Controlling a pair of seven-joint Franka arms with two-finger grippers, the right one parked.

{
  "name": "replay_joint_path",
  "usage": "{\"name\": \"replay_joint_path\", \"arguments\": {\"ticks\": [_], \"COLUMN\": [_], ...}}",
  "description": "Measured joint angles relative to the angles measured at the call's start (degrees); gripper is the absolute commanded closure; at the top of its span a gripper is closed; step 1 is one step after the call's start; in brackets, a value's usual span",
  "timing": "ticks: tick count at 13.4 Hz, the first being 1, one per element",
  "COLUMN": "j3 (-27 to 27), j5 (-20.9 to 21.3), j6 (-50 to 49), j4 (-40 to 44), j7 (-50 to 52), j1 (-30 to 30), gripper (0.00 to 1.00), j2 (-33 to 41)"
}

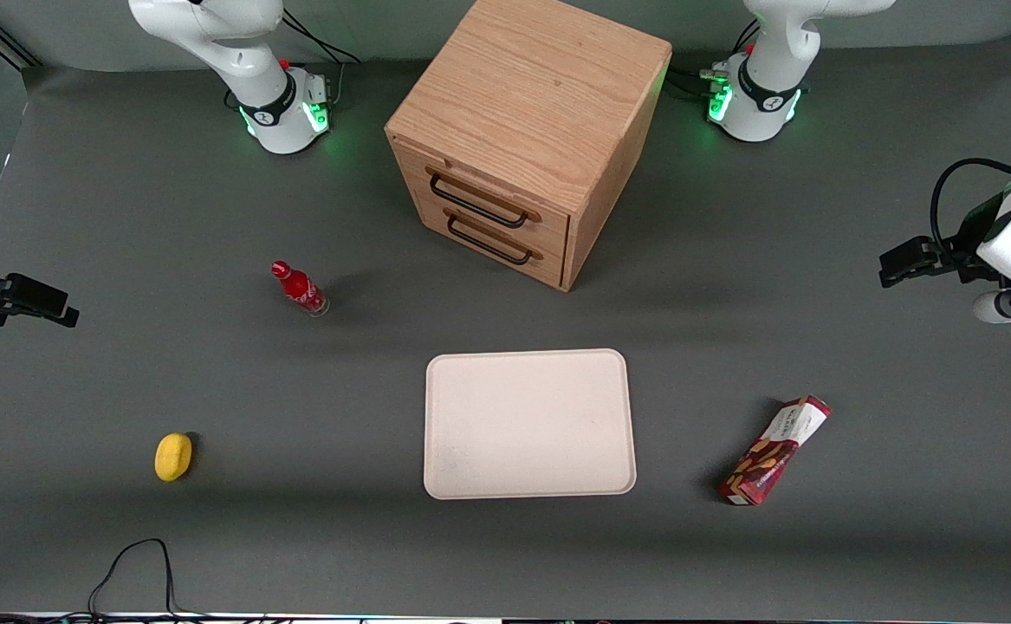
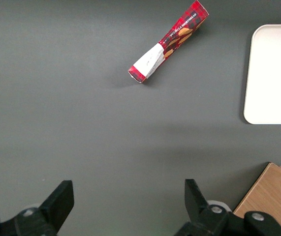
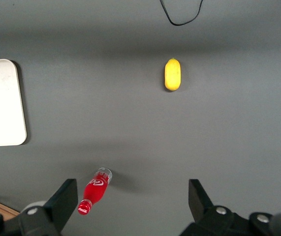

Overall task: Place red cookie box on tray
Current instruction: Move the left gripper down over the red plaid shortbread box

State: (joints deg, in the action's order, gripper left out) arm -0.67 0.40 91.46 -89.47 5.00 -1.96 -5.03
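Item: one red cookie box point(image 1: 774, 450), lying flat on the grey table point(image 1: 297, 520), near the front camera.
Long axis diagonal, white end farther from the camera; apart from one tray point(image 1: 529, 424), toward the working arm's end. One gripper point(image 2: 125, 201), partly cut off, jaws apart, hangs above bare table. One wooden cabinet point(image 1: 527, 130), two drawers.

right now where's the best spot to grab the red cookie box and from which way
Probably from straight above, at the middle of the red cookie box, fingers closing across its narrow width. It lies flat on the table at a slant, beside the tray but apart from it, so the wrist must turn to match that slant. The gripper is open, empty and well short of the box.
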Motion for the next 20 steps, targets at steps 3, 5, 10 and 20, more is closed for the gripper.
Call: {"name": "replay_joint_path", "arguments": {"ticks": [3,5,10,20], "j3": [-0.11,-0.23,-0.37,0.11], "j5": [-0.05,-0.09,-0.13,0.07], "j6": [-0.19,-0.31,0.77,1.56], "j4": [0.0,0.0,2.95,32.63], "j7": [-0.02,-0.02,0.07,2.3], "j1": [-0.01,-0.07,-1.17,-4.04], "gripper": [0.0,0.0,0.0,0.0], "j2": [0.0,-0.04,-4.08,-29.61]}}
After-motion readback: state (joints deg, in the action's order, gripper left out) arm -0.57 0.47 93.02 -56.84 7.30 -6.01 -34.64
